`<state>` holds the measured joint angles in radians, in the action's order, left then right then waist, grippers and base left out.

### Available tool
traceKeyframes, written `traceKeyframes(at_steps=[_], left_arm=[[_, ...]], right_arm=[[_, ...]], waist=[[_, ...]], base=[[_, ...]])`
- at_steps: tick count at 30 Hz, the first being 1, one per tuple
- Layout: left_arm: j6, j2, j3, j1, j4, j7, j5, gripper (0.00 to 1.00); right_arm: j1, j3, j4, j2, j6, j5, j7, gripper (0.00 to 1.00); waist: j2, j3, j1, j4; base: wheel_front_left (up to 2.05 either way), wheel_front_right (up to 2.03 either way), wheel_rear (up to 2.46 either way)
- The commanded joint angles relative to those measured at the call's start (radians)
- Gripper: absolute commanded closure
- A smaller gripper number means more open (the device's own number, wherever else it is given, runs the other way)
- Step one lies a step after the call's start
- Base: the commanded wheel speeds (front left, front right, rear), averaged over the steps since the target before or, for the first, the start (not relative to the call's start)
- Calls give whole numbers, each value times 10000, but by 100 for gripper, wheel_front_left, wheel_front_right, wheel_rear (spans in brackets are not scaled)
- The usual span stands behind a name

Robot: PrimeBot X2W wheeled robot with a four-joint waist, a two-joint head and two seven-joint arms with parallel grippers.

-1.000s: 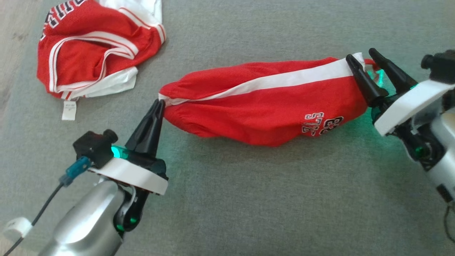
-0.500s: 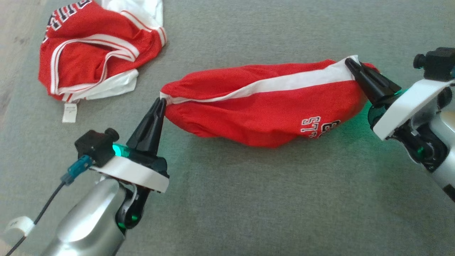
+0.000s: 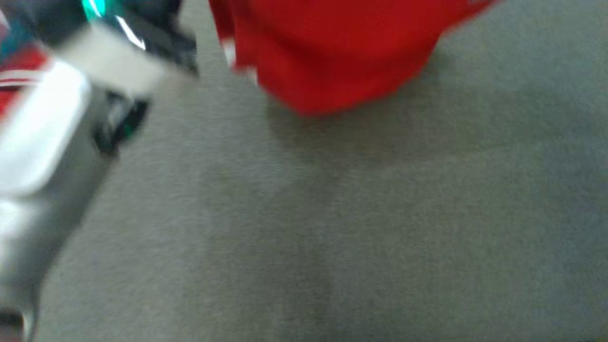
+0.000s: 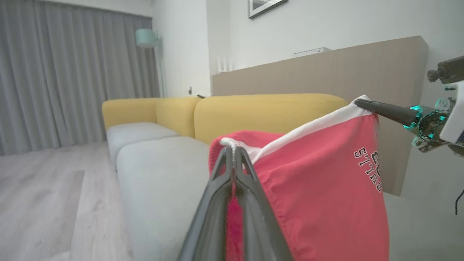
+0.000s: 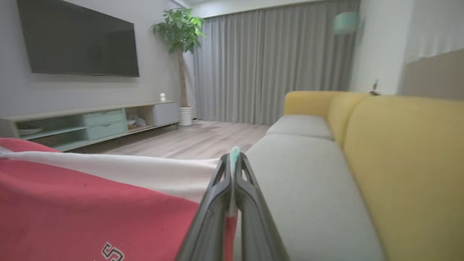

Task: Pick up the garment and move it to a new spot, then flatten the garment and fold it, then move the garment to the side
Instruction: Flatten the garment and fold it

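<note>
right jaws: were apart, now clamped on garment (image 5: 90,203) corner | left jaws: clamped on opposite corner | garment lifted off sofa (image 4: 163,174) | ready to carry

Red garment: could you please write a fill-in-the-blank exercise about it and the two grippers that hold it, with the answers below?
1. The garment hangs between the left gripper and the right gripper, and both are ____ on it.
2. The band along its upper edge is ____ in colour.
3. The sofa's backrest is ____ in colour.
Missing words: shut; white; yellow.
</note>
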<state>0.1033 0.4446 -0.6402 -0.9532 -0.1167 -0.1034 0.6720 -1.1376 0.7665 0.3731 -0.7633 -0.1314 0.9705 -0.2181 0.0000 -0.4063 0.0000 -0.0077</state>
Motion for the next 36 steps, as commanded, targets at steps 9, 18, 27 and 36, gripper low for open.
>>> traceKeyframes(at_steps=[9,18,27,36], left_arm=[[209,-271,156,-5463,-1471,-148,-1601,100],[258,284,-318,-3883,-1464,-1317,-1322,100],[-403,685,-463,1859,-367,-1576,-1054,100],[-716,404,-416,6164,411,-1581,-1722,100]], right_arm=[[-2629,-2817,389,215,7,-2447,-422,100],[227,-4697,-1519,674,7,-3467,-434,100],[6145,-5750,-2907,1676,7,-3845,-435,100],[10653,-6847,-4223,2923,7,-4184,-436,100]], waist=[[0,-2012,0,-1726],[0,-1747,0,-1408],[0,-959,0,-986],[0,267,0,-969]], base=[[0,0,0],[0,0,0],[0,0,0],[0,0,0]])
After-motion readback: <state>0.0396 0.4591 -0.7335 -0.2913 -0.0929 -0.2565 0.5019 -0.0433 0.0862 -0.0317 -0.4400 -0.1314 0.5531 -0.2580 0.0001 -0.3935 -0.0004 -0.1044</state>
